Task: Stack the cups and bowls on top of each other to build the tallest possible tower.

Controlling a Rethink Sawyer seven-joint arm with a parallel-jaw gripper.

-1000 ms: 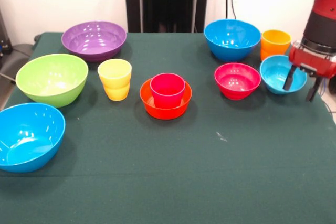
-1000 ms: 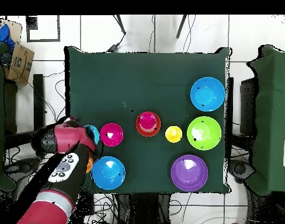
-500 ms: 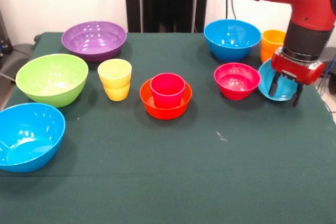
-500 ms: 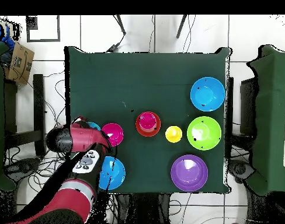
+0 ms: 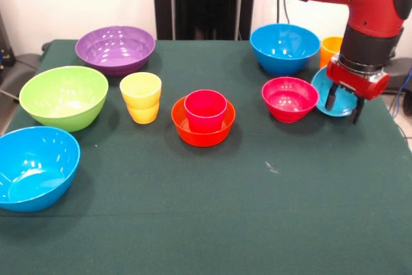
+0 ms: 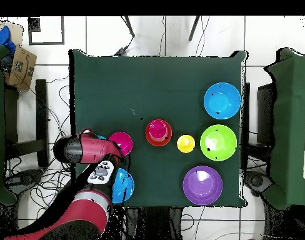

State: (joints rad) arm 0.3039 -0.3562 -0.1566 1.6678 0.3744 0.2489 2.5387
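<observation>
While overhead hides it — pincer (image 5: 342,107) open down at light blue bowl (image 5: 324,93).

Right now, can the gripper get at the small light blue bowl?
Probably yes. The gripper is already down, open, at the light blue bowl's rim, nothing lies between them, though the red bowl sits close beside it.

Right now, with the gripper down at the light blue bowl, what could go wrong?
1. The gripper, jaws open, is down at the light blue bowl's rim; off-centre, it has already tilted the bowl and may tip it over.
2. The small red bowl and orange cup stand close by and could be knocked.
</observation>
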